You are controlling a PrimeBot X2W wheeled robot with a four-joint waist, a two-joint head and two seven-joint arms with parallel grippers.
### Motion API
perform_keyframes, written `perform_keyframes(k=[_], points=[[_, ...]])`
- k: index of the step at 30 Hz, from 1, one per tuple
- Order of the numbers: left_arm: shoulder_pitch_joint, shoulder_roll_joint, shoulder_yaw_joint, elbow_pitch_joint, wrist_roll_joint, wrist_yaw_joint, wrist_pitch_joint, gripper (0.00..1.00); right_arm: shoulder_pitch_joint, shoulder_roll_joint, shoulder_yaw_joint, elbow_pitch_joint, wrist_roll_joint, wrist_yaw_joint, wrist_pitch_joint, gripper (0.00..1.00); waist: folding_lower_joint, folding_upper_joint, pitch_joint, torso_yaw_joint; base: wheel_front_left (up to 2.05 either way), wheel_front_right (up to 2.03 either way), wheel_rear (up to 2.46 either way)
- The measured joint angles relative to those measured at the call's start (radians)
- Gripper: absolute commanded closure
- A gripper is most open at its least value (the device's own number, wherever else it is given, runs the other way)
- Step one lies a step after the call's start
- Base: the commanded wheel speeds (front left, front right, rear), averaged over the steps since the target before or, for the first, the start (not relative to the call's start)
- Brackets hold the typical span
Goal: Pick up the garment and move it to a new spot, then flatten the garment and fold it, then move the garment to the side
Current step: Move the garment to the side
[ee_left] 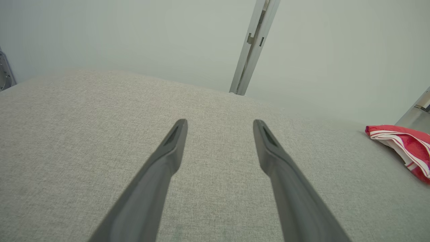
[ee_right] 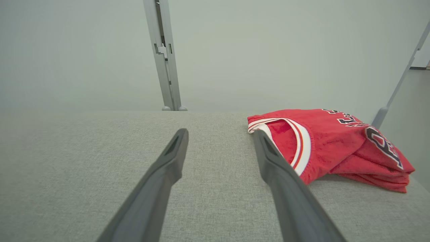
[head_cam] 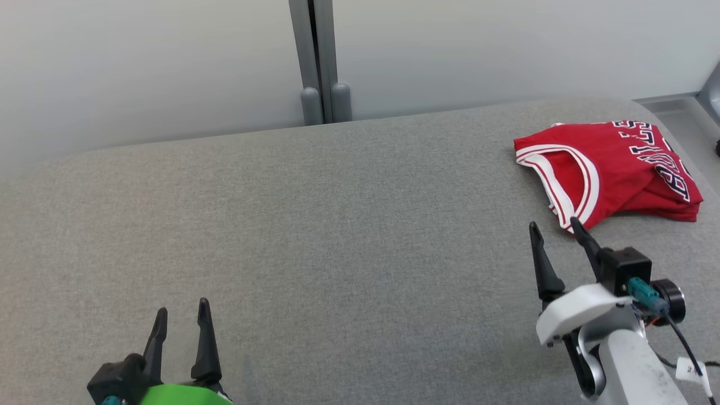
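The garment (head_cam: 610,169), a red jersey with white-and-red striped trim and dark white-outlined lettering, lies folded in a compact stack at the far right of the grey padded table (head_cam: 315,225). My right gripper (head_cam: 554,225) hovers just in front of it, open and empty, its right fingertip close to the trimmed edge. In the right wrist view the garment (ee_right: 336,144) lies just right of the right finger (ee_right: 278,171). My left gripper (head_cam: 183,312) stands open and empty at the lower left. The left wrist view has the garment (ee_left: 406,144) at its far right edge.
A grey post (head_cam: 318,62) stands against the pale wall behind the table's far edge. The table's right edge runs close beside the garment, with a floor strip (head_cam: 683,115) beyond it.
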Motion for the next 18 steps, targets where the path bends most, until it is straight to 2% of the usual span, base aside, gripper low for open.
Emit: perform_keyframes(k=[9,18], points=[[0.076,0.0,-0.014,-0.015,-0.021,0.014,0.0,0.0,0.197,0.0,0.039,-0.108,0.105,0.0,0.0,0.0,0.0,0.0,-0.033,0.032,0.0,0.0,0.0],[0.087,0.0,-0.029,-0.017,-0.02,0.028,0.0,0.0,0.234,0.0,0.055,-0.144,0.118,0.0,0.0,0.0,0.0,0.0,-0.027,0.03,0.0,0.0,0.0]])
